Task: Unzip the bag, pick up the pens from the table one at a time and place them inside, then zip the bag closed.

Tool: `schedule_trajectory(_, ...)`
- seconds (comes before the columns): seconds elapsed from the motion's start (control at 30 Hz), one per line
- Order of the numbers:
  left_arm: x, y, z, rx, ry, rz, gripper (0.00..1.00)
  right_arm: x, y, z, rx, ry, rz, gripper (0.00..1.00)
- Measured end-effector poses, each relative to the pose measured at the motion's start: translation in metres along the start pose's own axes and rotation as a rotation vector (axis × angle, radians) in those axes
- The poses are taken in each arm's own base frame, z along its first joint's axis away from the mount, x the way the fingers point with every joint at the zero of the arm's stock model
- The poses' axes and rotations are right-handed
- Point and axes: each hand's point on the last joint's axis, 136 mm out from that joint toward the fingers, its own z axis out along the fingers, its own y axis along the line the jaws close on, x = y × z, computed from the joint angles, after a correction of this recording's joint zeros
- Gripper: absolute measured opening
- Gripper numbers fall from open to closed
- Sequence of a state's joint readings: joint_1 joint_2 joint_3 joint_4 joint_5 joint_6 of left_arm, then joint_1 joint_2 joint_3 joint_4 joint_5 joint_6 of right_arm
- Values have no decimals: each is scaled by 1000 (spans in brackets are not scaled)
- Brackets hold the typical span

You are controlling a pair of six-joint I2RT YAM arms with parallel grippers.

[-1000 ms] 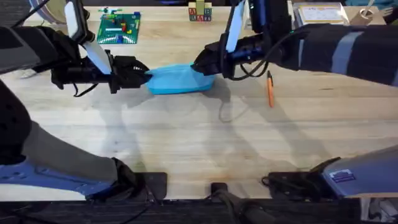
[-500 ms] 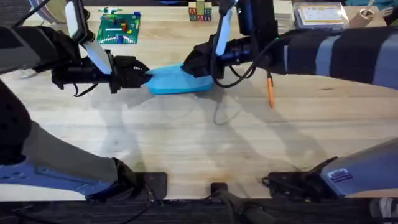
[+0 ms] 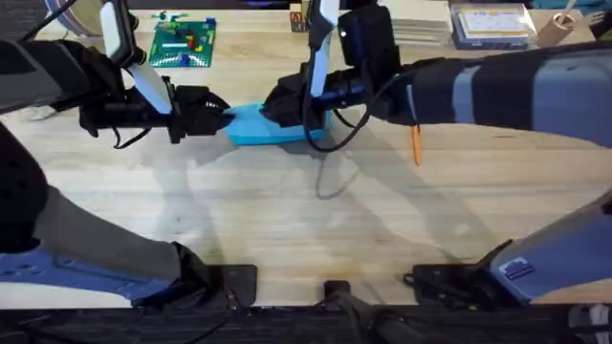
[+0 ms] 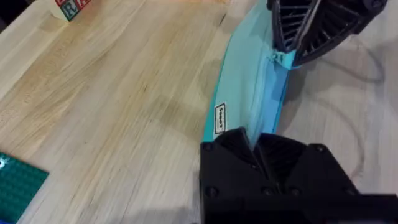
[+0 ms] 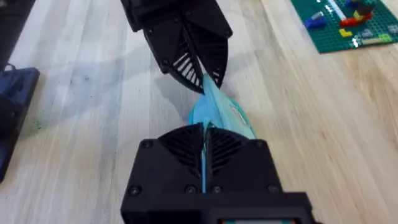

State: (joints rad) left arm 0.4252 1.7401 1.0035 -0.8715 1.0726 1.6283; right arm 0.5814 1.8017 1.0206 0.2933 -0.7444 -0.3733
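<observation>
Orange pen [image 3: 416, 143] lies on the table [image 3: 306, 220], right of the pouch. Light blue pencil pouch [image 3: 251, 127] lies mid-table. Left gripper [image 3: 222, 118] fingers clamp its left end; right gripper [image 3: 275, 103] fingers pinch its zipper. Green brick baseplate [image 3: 183, 43] lies beyond.

Zipper pull not discernible, concealed by the right end effector [image 3: 277, 103] covering the bag's [image 3: 251, 127] right portion overhead, whose left tip sits hidden inside the left end effector [image 3: 222, 117]; pen's [image 3: 416, 145] upper end obscured beneath the right arm.
</observation>
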Motion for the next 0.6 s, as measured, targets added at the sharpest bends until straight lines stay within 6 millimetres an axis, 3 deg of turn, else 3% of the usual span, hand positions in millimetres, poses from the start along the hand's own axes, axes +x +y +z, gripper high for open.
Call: schedule_trajectory(0.6, 0, 0, 0, 0, -1, 0, 41, -16, 4, 23, -13, -95, -23, 30)
